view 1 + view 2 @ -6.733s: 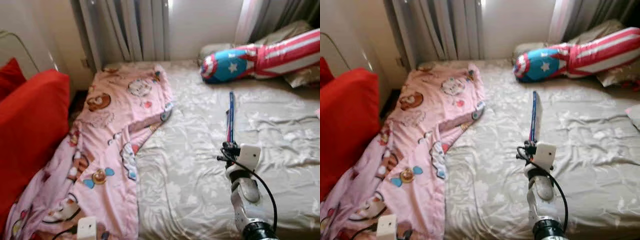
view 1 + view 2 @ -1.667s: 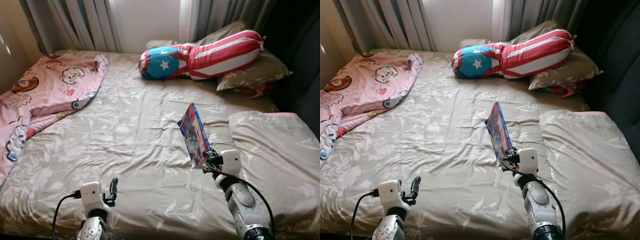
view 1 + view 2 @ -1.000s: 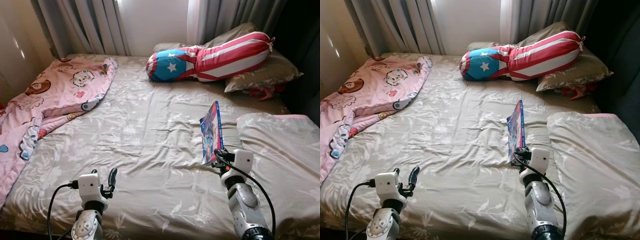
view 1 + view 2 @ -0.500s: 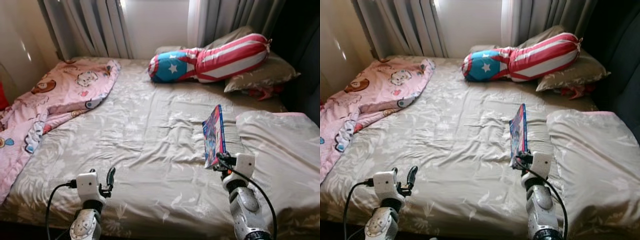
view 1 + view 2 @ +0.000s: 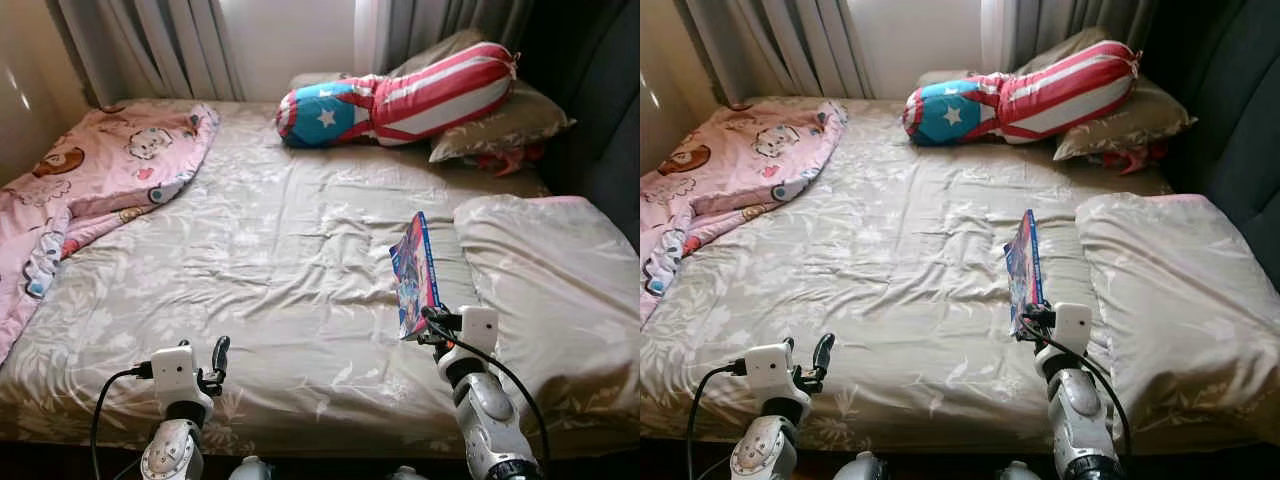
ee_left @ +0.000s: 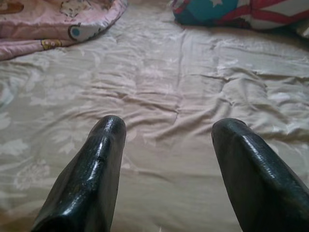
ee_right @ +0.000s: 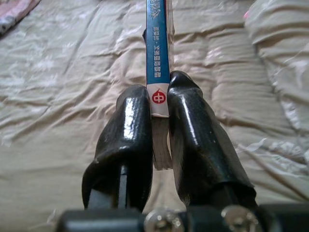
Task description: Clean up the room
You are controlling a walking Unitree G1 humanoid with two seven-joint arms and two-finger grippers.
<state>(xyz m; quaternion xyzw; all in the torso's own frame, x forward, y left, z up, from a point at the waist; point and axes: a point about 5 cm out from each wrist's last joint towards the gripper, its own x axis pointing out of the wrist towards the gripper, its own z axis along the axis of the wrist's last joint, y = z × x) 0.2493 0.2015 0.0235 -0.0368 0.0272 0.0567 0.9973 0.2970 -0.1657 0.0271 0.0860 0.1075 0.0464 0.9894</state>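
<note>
While upright, the book [image 7: 158,53] sits clamped between right pincer [image 7: 159,104] fingers.

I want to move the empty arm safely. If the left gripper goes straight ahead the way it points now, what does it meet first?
Probably the beige bedsheet: the left gripper, fingers open and empty, points low across it. Farther along lies the star-and-stripes bolster pillow, though depth is unclear.

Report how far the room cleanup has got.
Done: nothing visibly put away yet. In hand: the right pincer grips a thin colourful book upright above the beige floral bedsheet. Left: the crumpled pink cartoon blanket lies unfolded; the left pincer is open, empty.
</note>
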